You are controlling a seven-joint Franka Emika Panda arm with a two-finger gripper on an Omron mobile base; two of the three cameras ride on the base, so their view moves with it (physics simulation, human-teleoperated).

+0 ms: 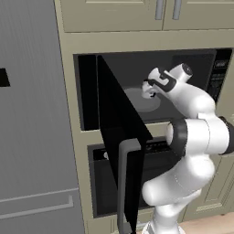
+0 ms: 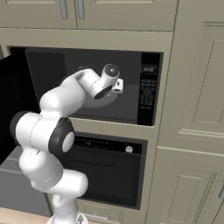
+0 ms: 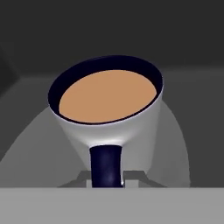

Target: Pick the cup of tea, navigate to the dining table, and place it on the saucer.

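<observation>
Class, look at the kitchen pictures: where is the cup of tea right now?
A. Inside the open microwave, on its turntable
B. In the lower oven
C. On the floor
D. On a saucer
A: the hand view shows the cup of tea on the grey turntable within the dark microwave.

You see the white arm [image 2: 48,131] rise from the lower left of the frame and reach into the open microwave [image 2: 94,83] at centre, with the oven [image 2: 105,170] below it and beige cabinets [image 2: 197,109] filling the right side.
</observation>
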